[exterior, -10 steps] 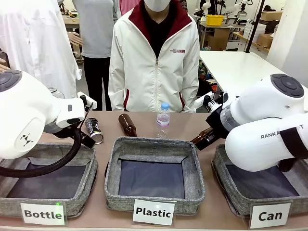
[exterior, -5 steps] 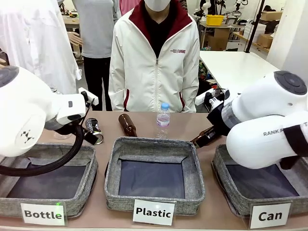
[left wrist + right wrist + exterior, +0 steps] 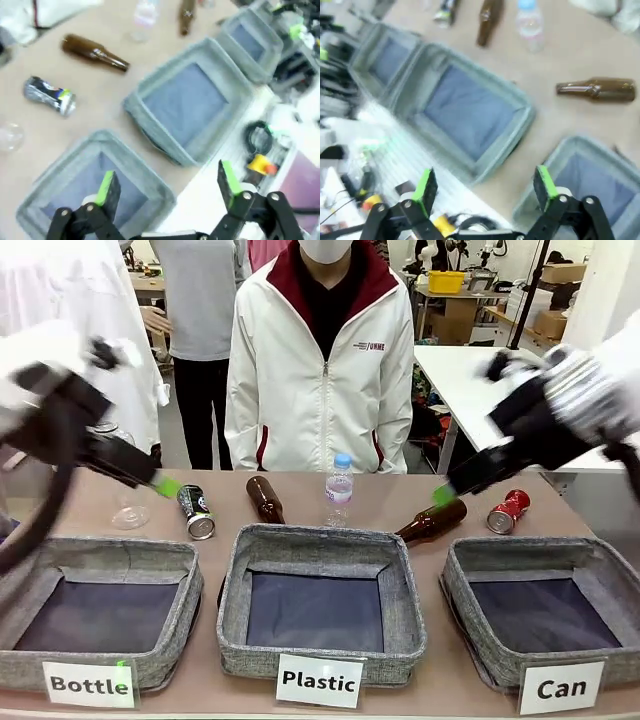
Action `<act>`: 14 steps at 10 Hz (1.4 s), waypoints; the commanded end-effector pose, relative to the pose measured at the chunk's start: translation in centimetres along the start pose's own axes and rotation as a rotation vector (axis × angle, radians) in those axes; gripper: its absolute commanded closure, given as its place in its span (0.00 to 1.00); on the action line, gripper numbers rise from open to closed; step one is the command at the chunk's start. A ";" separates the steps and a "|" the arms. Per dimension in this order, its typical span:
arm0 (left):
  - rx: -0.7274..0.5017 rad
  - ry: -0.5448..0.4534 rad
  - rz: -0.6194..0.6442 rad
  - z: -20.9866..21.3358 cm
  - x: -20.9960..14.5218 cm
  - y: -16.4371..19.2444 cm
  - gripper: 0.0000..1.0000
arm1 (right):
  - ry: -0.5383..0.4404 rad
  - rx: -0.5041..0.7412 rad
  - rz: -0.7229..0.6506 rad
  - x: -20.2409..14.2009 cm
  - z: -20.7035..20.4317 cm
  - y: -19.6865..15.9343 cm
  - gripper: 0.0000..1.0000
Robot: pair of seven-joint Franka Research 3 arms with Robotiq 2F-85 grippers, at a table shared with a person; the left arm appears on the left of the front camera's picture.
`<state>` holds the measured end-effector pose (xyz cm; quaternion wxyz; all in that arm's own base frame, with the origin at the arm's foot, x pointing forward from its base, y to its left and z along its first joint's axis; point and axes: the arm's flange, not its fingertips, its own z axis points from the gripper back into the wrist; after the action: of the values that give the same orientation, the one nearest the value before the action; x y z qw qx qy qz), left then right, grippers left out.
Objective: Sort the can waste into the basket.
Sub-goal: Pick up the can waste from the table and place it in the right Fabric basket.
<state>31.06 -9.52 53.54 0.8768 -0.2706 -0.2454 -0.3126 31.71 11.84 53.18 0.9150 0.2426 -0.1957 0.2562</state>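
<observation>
Two cans on tabletop [image 3: 380, 498]: dented black-green metal can [image 3: 196, 512], crushed red metal can [image 3: 507, 510]
Left end effector [image 3: 166, 179]: spread wide, empty
Right end effector [image 3: 485, 182]: spread wide, empty

left gripper [image 3: 166, 180]: black linked fingers, green pads, pale pivot pins | right gripper [image 3: 485, 183]: same black build, green pads | left arm [image 3: 60, 410]: black cable [image 3: 40, 510] | person [image 3: 320, 370] behind Plastic basket [image 3: 322, 540]: white zip jacket, maroon collar lining, small chest logo
</observation>
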 end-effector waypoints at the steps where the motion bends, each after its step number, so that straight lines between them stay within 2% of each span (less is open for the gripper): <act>1: -0.235 -0.045 0.028 7.1 -6.8 5.0 0.00 | -0.025 0.139 -0.215 -3.7 6.4 -3.8 0.00; 2: -0.344 -0.135 0.092 9.7 -9.6 8.4 0.00 | -0.091 0.246 -0.293 -6.2 8.4 -6.6 0.00; 3: -0.421 -0.228 0.151 11.1 -12.1 12.0 0.00 | -0.194 0.403 -0.410 -8.9 9.8 -10.5 0.00; 5: -0.598 -0.381 0.342 10.9 -15.8 18.0 0.00 | -0.354 0.619 -0.657 -14.4 10.1 -18.5 0.00; 6: -0.680 -0.446 0.442 10.7 -17.5 20.5 0.00 | -0.429 0.689 -0.751 -17.1 10.0 -21.9 0.00; 7: -0.707 -0.487 0.522 9.8 -17.9 21.3 0.00 | -0.463 0.722 -0.814 -18.8 9.6 -24.3 0.00; 8: -0.732 -0.512 0.560 8.5 -17.5 20.3 0.00 | -0.470 0.738 -0.858 -19.7 9.0 -25.9 0.00; 9: -0.721 -0.534 0.598 7.5 -16.8 19.0 0.00 | -0.486 0.754 -0.896 -20.2 8.5 -27.2 0.00; 10: -0.666 -0.532 0.656 6.8 -15.2 17.9 0.00 | -0.555 0.734 -0.973 -20.4 7.8 -28.3 0.00; 11: -0.596 -0.542 0.684 6.2 -14.4 17.2 0.00 | -0.558 0.575 -0.995 -20.0 7.1 -28.3 0.00; 12: -0.724 -0.527 0.647 6.3 -17.1 20.8 0.00 | -0.513 0.742 -0.968 -22.1 7.6 -27.8 0.00; 14: -0.724 -0.527 0.647 6.3 -17.1 20.8 0.00 | -0.513 0.742 -0.968 -22.1 7.6 -27.8 0.00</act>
<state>31.95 14.49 41.30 0.6922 -0.6831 -0.2331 0.0031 28.65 -21.17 38.55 0.7075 0.6515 -0.1717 -0.2135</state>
